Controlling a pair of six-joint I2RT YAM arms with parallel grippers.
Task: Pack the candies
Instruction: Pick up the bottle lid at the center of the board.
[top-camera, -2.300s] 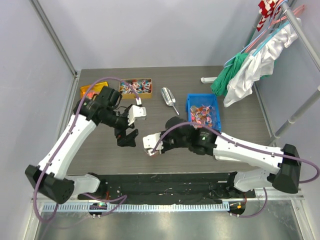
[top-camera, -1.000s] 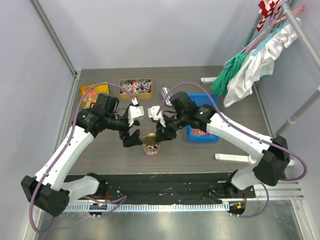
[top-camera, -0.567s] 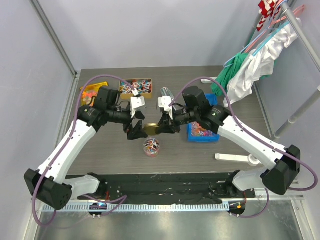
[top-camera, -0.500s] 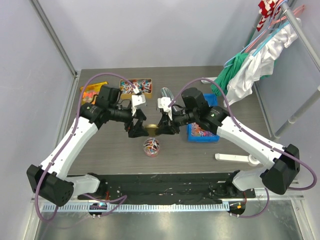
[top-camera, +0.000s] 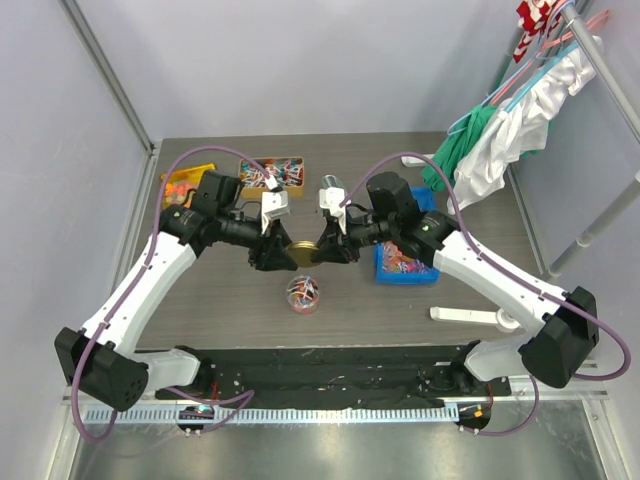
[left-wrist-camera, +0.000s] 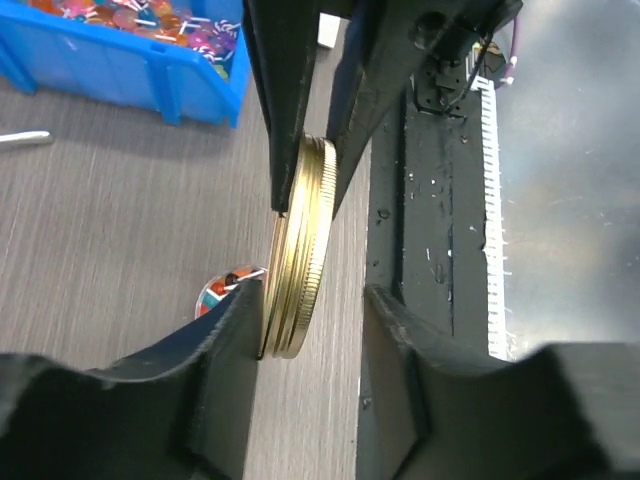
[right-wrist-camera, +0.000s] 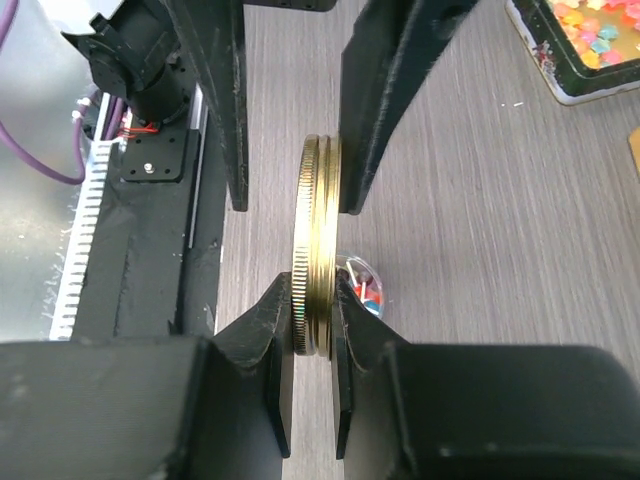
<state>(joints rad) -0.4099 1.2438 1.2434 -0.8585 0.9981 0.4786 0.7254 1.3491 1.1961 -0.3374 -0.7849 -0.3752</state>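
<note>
Top view, setting: dark wood-grain table (top-camera: 220, 300) between pale walls, hanging garments (top-camera: 500, 140) far right of the gold lid (top-camera: 298, 254).
Top view, gold lid: held on edge above mid-table, sandwiched between two grippers.
Top view, left gripper (top-camera: 272, 256): set against the lid's left side.
Top view, right gripper (top-camera: 328, 250): set against the lid's right side.
Top view, candies (top-camera: 303, 290): heaped in an open clear jar (top-camera: 303, 308) on the table just beside the lid, toward the arm bases; more in a blue bin (top-camera: 408, 280) right of the lid and in a yellow tin (top-camera: 290, 160) beyond it.
Top view, other items: metal scoop (top-camera: 333, 188) beyond the lid, orange tray (top-camera: 180, 183) well to its left, white tool (top-camera: 480, 316) well to its right.
Left wrist view, left gripper (left-wrist-camera: 312, 300): spread wide around the lid's (left-wrist-camera: 298, 250) lower rim, one finger (left-wrist-camera: 235, 340) touching a face, the other (left-wrist-camera: 400, 330) apart from it.
Left wrist view, right gripper (left-wrist-camera: 312, 205): black fingers pinching the lid's upper part from both faces.
Left wrist view, candies: jar (left-wrist-camera: 228, 290) peeking out behind the lid; blue bin (left-wrist-camera: 130, 85) farther off, filled.
Right wrist view, right gripper (right-wrist-camera: 312, 290): narrowed tight on the lid's (right-wrist-camera: 318, 240) rim, both fingers pressed to its faces.
Right wrist view, left gripper: one finger (right-wrist-camera: 385, 120) against the lid, the other (right-wrist-camera: 215, 110) apart from it.
Right wrist view, candies: jar (right-wrist-camera: 362, 287) just behind the lid; yellow tin (right-wrist-camera: 560, 95) at the far corner.
</note>
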